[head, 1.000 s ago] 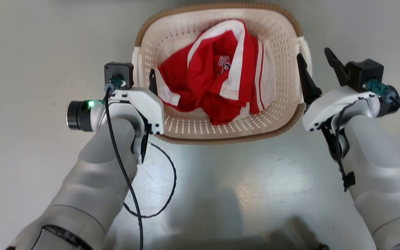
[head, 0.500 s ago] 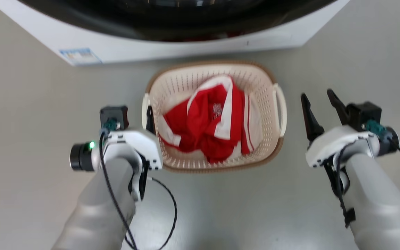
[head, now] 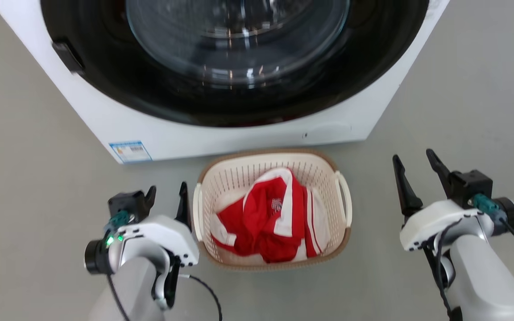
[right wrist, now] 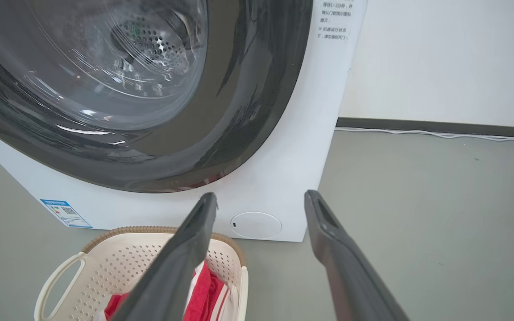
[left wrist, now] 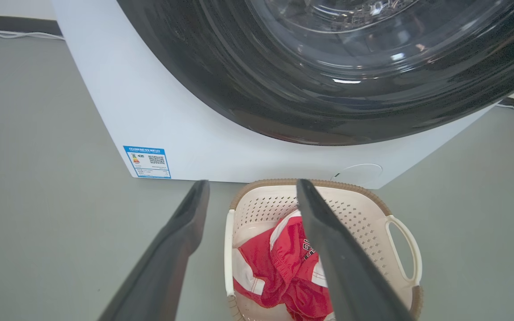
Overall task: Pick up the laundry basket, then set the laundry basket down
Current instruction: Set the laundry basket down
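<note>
Sitting on the grey floor (head: 38,178) just in front of the washer (head: 239,138), the laundry basket (head: 234,178) is down, with a red and white garment (head: 261,223) heaped inside it. A second ago both grippers were close against its side handles. Now the head view has lifted to take in the washer door, and apart from that camera shift, the arms have drawn off the basket. The left gripper (head: 167,189) hangs just beside the left handle (head: 196,209), seemingly clear of it, its jaws apart and empty. The right gripper (head: 412,155) stands well apart from the right handle (head: 344,198), jaws spread wide and holding nothing. With both handles free and the basket resting flat, I judge the set-down done, leaving only the arms to retreat.
</note>
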Controlling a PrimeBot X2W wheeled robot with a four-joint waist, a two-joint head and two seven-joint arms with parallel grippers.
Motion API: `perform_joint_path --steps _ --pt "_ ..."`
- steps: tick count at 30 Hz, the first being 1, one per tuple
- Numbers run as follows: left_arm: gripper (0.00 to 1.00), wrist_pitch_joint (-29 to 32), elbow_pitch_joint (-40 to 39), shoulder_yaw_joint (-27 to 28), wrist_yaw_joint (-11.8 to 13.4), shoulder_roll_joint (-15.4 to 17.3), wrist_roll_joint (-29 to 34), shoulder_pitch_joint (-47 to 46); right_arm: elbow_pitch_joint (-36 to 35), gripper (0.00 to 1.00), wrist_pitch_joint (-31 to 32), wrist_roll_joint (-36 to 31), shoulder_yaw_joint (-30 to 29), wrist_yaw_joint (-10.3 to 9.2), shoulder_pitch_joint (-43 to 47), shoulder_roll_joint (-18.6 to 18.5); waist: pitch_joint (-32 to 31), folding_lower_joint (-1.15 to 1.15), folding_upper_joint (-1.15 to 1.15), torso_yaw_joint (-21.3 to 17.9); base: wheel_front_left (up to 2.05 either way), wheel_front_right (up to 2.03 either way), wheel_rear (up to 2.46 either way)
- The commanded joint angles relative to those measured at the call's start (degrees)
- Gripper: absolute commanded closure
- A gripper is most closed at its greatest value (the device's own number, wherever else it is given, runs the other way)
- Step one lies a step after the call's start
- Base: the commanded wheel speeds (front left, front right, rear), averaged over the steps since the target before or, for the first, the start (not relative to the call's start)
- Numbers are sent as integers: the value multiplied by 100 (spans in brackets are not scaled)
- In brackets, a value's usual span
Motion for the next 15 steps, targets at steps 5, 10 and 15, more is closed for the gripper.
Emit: perform_joint_path --steps 5,10,15 --pt "0 -35 -293 510 -133 71 209 300 -342 0 -53 -135 82 34 298 0 -499 0 0 36 0 0 0" --pt "0 -35 -567 864 -252 32 400 691 -615 0 -53 -179 59 34 608 56 -867 0 0 59 0 0 0" --pt "0 -35 -847 1114 -309 3 564 1016 -907 0 -53 -248 -41 34 933 114 -1104 0 0 90 0 0 0"
